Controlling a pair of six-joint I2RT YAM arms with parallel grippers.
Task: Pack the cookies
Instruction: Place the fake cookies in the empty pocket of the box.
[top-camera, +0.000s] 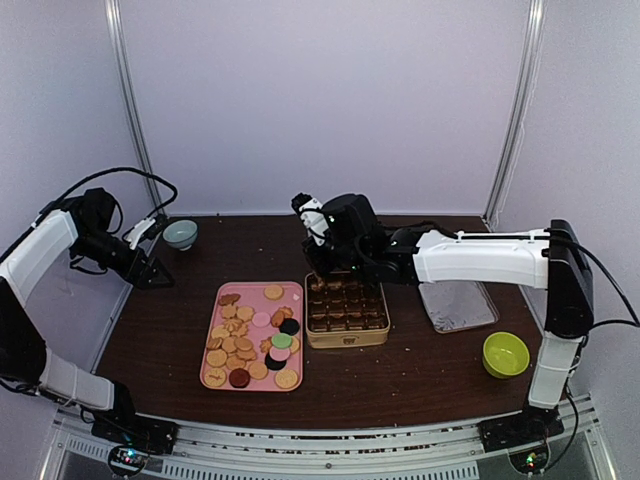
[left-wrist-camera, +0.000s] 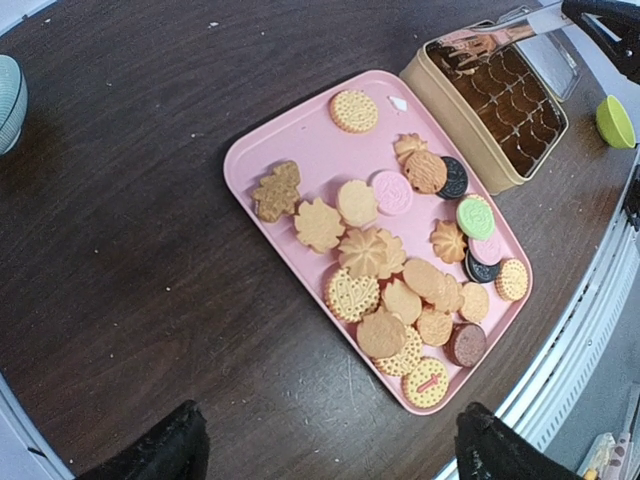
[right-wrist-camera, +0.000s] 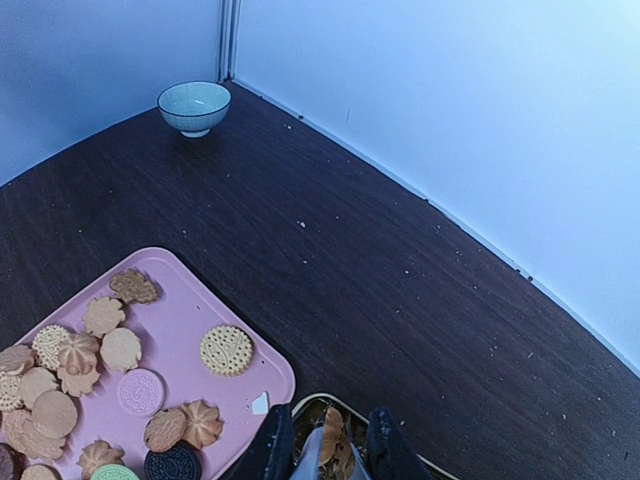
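Observation:
Many small cookies (top-camera: 245, 345) lie on a pink tray (top-camera: 296, 292) at the table's middle; they also show in the left wrist view (left-wrist-camera: 400, 280) and the right wrist view (right-wrist-camera: 225, 350). A gold tin (top-camera: 347, 343) with a brown divider stands right of the tray. My right gripper (top-camera: 322, 268) is over the tin's far left corner, shut on metal tongs (right-wrist-camera: 311, 452) that pinch a tan cookie (right-wrist-camera: 333, 431). My left gripper (top-camera: 150, 272) is open and empty at the far left, its fingers (left-wrist-camera: 150, 455) spread wide above bare table.
A teal bowl (top-camera: 180, 234) sits at the back left, close to the left gripper. A silver lid (top-camera: 457, 305) lies right of the tin and a green bowl (top-camera: 505, 353) stands at the front right. Walls enclose the back and sides.

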